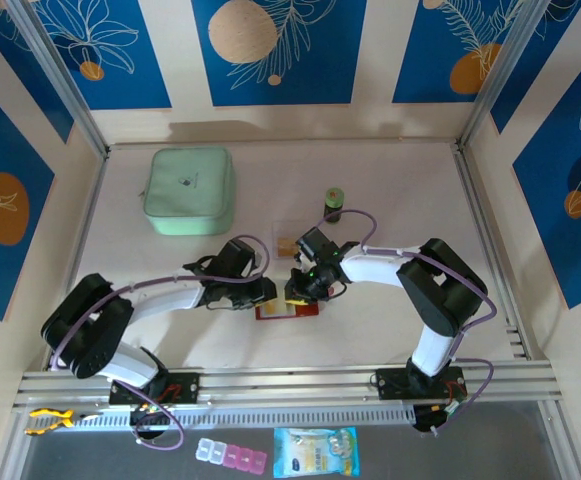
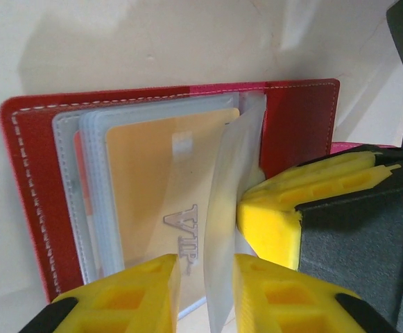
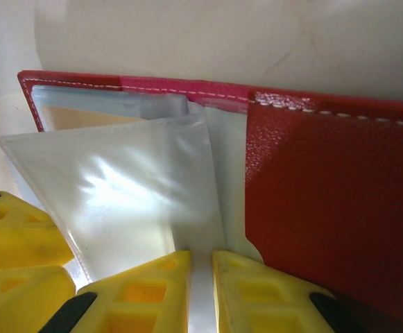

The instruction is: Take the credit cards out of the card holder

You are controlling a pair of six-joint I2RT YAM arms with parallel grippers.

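Left end effector (image 2: 205, 270): jaws slightly parted, empty, over the tan-yellow plastic card (image 2: 152, 180). Right end effector (image 3: 201, 263) pinches a limp clear plastic sleeve (image 3: 132, 201) of the open dark-red flat card holder (image 2: 302, 125) on the pale desk (image 2: 152, 35). Card judged light, stiff, slick: take its near edge.

In the top view, the card holder (image 1: 288, 311) is being shown lying mid-table (image 1: 400, 190), with the left gripper (image 1: 267, 291) at its left end and the right gripper (image 1: 302, 290) over its upper edge. A tray (image 1: 288, 240) is being shown just behind it, and a pouch (image 1: 190, 190) further up and left. In the left wrist view, a card (image 2: 159, 187) is being housed in the sleeves at centre, while a sleeve leaf (image 2: 232, 173) to its right is being pinched by the right gripper.
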